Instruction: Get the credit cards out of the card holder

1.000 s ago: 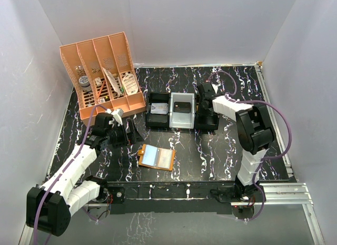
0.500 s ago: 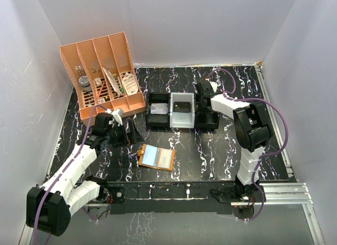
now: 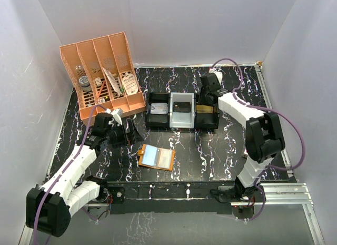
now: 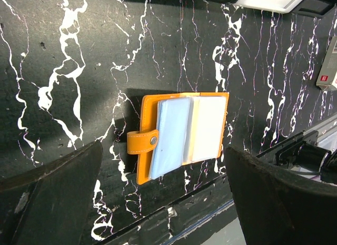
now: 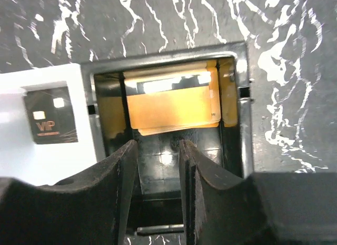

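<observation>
The holder [image 3: 156, 157] lies open and flat on the desk [image 3: 221, 145], low in the middle of the top view, close to the desk's bottom edge. In the left wrist view it sits mid-frame [image 4: 150, 110], its strap [image 4: 142, 142] with a snap sticking out to the left. No cards show in it: a pale blue sleeve covers the left half and a whiter one the right, both inside the orange border.

The left tool [image 3: 128, 135] hangs just left of and above the holder in the top view, not touching it. Its fingers [image 4: 50, 195] are spread wide, one in each lower corner of the wrist view, with nothing between them.

The right tool [image 5: 158, 150] is over the black tray [image 5: 239, 97] at the right end of a row of three trays in the middle of the top view. Its fingers [image 5: 124, 187] stand a narrow gap apart and pinch nothing; the tray floor shows between them. Gold cards [image 5: 174, 110] lie in that tray, just above the fingertips in the frame. The white tray [image 5: 52, 160] to the left holds a black card [image 5: 50, 121] marked VIP. In the top view a third tray [image 3: 157, 110], black, sits left of the white one with a grey card in it.

An orange organiser [image 3: 102, 79] stands in the upper left of the top view, its slots holding small items.
</observation>
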`<state>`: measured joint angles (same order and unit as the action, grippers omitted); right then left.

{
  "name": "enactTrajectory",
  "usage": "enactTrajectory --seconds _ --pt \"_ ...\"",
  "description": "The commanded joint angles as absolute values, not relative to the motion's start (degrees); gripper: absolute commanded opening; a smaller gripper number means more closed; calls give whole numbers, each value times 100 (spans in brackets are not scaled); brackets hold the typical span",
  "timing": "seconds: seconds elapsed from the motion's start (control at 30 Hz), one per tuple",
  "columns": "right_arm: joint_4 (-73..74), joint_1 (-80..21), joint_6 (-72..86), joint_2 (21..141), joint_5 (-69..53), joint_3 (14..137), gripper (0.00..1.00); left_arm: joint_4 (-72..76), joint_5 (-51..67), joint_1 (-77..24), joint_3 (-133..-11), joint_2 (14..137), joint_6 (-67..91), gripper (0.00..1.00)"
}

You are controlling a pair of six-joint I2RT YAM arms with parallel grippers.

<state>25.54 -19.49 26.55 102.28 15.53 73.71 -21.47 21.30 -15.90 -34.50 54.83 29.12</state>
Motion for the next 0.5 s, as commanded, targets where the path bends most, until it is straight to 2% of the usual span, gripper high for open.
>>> enactTrajectory --seconds 0.0,0.2,0.33,0.47 --pt "2623 -1950 2429 9563 1893 7810 37 -2270 1979 -1567 -3632 5254 2883 99" --pt "2211 -1951 2731 8630 957 7416 55 -2354 1799 -1569 -3656 5188 2938 99" --pt "1663 -2021 3507 8010 -327 6539 55 -2054 2332 -1564 -3557 5135 2932 98" --pt "1330 -2661 4337 7669 -558 5666 53 -1916 2809 -1571 -3516 5297 2958 96"
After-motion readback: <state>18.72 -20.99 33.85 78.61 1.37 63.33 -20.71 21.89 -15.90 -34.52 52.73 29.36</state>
